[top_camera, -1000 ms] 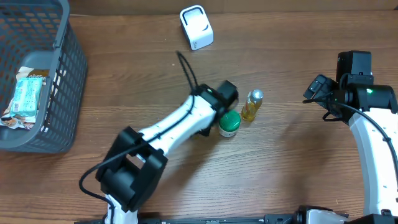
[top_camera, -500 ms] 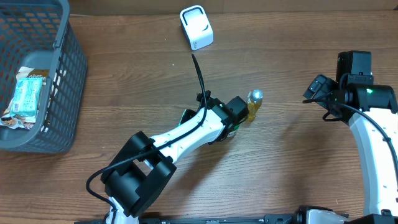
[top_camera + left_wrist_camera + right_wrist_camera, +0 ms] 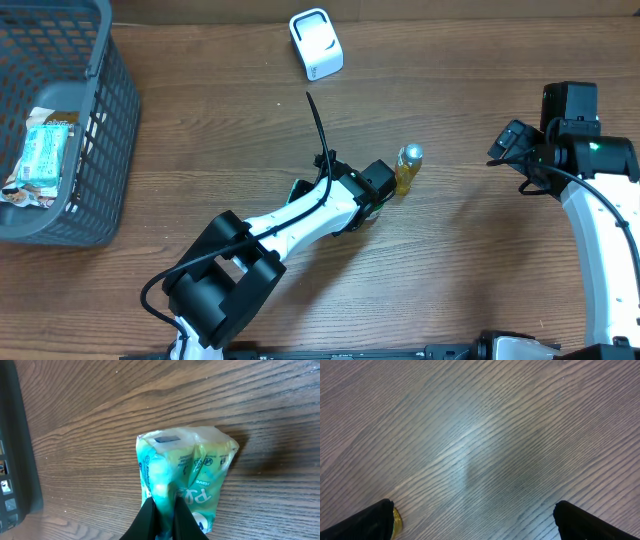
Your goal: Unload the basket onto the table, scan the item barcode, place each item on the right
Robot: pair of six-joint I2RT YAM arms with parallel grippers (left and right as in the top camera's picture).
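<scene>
Pinching green packet (image 3: 185, 475) in left fingers (image 3: 142, 524) | scanner (image 3: 316, 43) toward tabletop's (image 3: 480, 290) far edge, left arm (image 3: 300, 210) nearer | right fingers (image 3: 370, 520) spread wide

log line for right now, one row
left fingers: shut on crinkly green-and-white plastic packet | right fingers: open above brown wooden table | white boxy scanner: apart from packet

Left arm (image 3: 300, 215): wrist end now sits lower and nearer the small bottle (image 3: 407, 165) than a second ago, green packet (image 3: 185, 470) mostly hidden beneath it overhead, cable (image 3: 318, 125) standing steeper.
</scene>
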